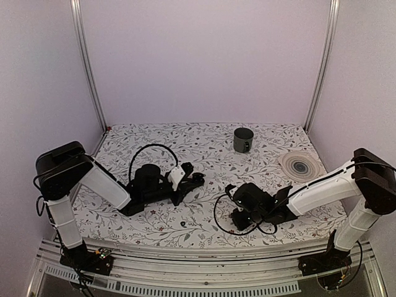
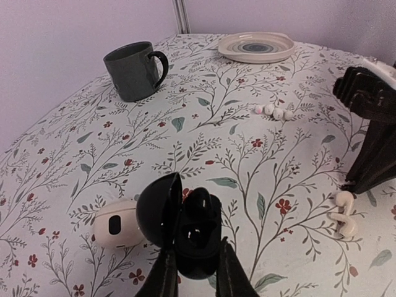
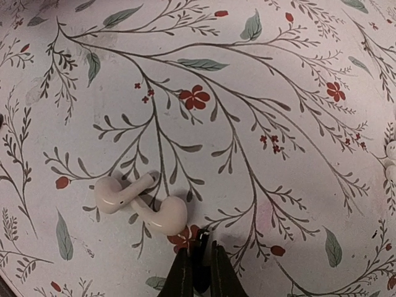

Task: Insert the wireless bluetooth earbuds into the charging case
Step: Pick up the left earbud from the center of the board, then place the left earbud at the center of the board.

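- progress: the charging case [image 2: 198,226] stands open with its lid tipped up to one side. the inside reads all dark, so i cannot tell if either well is filled.
- left gripper [image 2: 195,263] clamps the case from both sides, left of the middle of the surface [image 1: 204,139].
- right gripper [image 3: 201,252], toward the near edge, has its tips almost together on a tiny dark nub. i take it for one black earbud [image 3: 201,240].
- a dark speck [image 1: 182,223] lies by the near edge, possibly the other bud.
- left to do, as i judge it: carry the buds across and seat both.
- materials: the case is glossy, rounded hard plastic and the cloth is matte with a floral print.
- the white earbuds [image 3: 139,204] near the right tips are smooth and stemmed.
- a white pebble case [image 2: 114,223] sits just beside the black one.
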Tool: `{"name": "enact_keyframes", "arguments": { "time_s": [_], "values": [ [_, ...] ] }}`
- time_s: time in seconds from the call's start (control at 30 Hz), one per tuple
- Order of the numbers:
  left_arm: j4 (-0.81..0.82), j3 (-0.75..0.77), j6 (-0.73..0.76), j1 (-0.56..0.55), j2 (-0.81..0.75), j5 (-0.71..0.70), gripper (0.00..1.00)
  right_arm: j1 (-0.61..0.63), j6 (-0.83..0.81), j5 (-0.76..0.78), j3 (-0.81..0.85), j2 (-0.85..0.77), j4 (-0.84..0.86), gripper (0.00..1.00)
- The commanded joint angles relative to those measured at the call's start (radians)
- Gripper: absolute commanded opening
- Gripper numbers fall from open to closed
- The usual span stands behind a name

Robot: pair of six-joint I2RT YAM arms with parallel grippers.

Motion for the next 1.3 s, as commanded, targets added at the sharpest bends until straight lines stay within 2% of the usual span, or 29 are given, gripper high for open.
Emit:
{"name": "enact_keyframes", "arguments": {
  "time_s": [0.0, 0.17, 0.33, 0.5, 0.63, 0.8, 1.07, 1.17, 1.27],
  "values": [
    [0.007, 0.012, 0.01, 0.007, -0.028, 0.006, 0.0, -0.053, -0.006, -0.097, 0.01, -0.054, -0.099, 0.05],
    [0.006, 0.016, 0.033, 0.005, -0.032, 0.037, 0.0, -0.178, -0.056, -0.306, 0.058, -0.135, -0.145, 0.04],
    [-0.029, 0.041, 0.087, 0.0, -0.048, 0.14, 0.0, -0.274, -0.161, -0.568, 0.157, -0.185, -0.228, 0.04],
    [-0.14, 0.107, 0.131, -0.003, -0.044, 0.289, 0.0, -0.302, -0.248, -0.645, 0.3, -0.177, -0.361, 0.04],
    [-0.18, 0.149, 0.128, -0.008, -0.024, 0.35, 0.0, -0.312, -0.284, -0.696, 0.371, -0.174, -0.397, 0.04],
    [-0.152, 0.16, 0.108, -0.011, -0.013, 0.352, 0.0, -0.341, -0.301, -0.813, 0.411, -0.147, -0.417, 0.05],
    [-0.145, 0.193, 0.079, -0.017, 0.007, 0.394, 0.0, -0.346, -0.319, -0.862, 0.48, -0.092, -0.46, 0.05],
    [-0.133, 0.181, 0.045, -0.001, 0.017, 0.313, 0.0, -0.376, -0.283, -0.861, 0.473, -0.037, -0.48, 0.05],
    [-0.096, 0.136, -0.007, 0.021, 0.013, 0.234, 0.0, -0.43, -0.204, -1.022, 0.376, 0.013, -0.38, 0.05]
  ]
}}
